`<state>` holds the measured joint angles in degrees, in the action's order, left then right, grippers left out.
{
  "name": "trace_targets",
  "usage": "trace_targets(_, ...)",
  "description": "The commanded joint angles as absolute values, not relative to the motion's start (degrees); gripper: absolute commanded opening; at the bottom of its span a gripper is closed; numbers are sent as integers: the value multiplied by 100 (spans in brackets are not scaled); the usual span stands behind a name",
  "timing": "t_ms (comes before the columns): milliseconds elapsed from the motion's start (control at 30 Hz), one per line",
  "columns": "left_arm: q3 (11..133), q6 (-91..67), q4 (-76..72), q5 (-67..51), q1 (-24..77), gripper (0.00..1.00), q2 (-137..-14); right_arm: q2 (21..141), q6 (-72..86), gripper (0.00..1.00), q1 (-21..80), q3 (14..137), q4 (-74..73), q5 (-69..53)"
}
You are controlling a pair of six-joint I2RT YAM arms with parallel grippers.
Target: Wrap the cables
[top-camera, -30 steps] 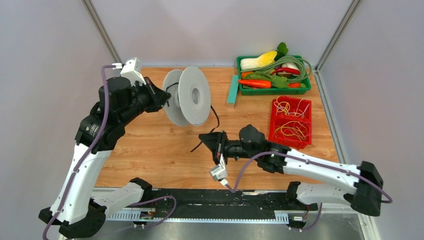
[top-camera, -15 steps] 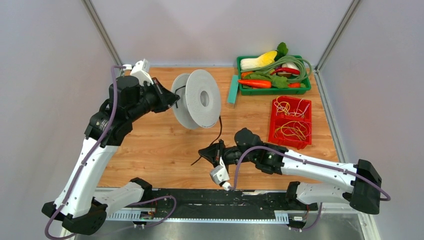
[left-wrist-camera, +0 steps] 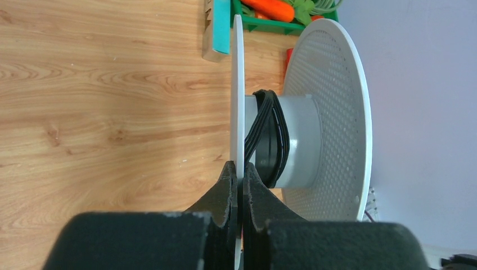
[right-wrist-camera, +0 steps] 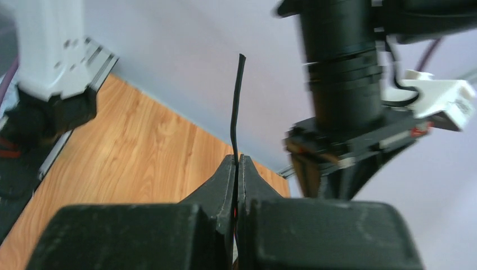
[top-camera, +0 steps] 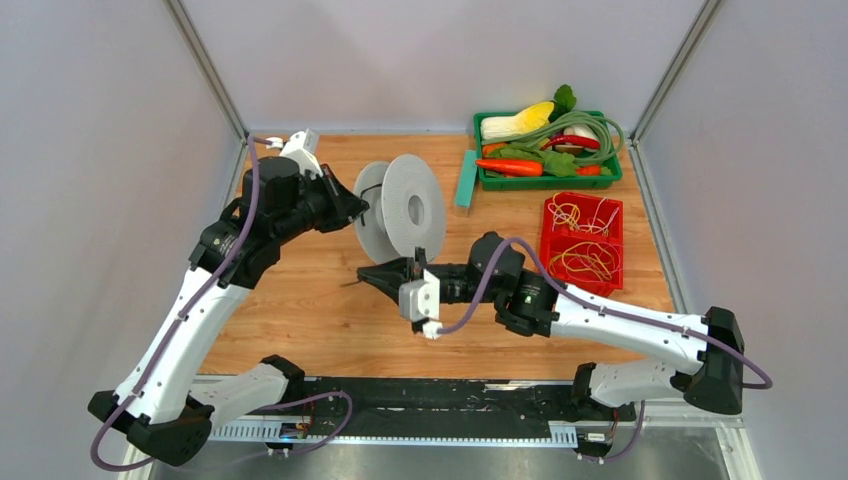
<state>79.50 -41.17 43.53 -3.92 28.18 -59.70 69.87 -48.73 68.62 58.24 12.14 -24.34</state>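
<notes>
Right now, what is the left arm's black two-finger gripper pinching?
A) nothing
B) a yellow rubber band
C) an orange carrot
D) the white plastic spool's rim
D: the left wrist view shows the left gripper shut on the thin edge of the white plastic spool, beside its wound black cable.

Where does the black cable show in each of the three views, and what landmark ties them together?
Top external: the black cable is a dark strand between the spool's flanges, near centre.
Left wrist: the cable is wound round the spool's hub, right of centre.
Right wrist: the cable rises from the shut right gripper, at centre.
Shared landmark: the wooden table, seen in all three.
</notes>
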Motion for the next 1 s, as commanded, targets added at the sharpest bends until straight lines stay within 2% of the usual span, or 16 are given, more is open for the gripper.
trace_targets(0,7779,-3973,3639,-176,3006,0,-5696,7250,-2877,0,6680,6564,1951,-1715)
trace_targets(267,7287,-3473,3446,-27,3251,0,-5318,7804,-881,0,6022,7821,1312,-528)
trace_targets(467,6584,-1901,2691,833,3971,0,-4659,8138,946,0,5196,8709,19,-220)
trace_targets(600,6206,-1021,2426,1256,4245,0,-4378,8078,1967,0,4703,8710,-544,-316)
trace_targets(800,5652,341,2013,757,4500,0,-3912,7866,2706,0,3974,8324,-642,-448)
trace_targets(967,5388,1114,1995,-261,4517,0,-3578,7848,3172,0,3271,8165,-598,-790)
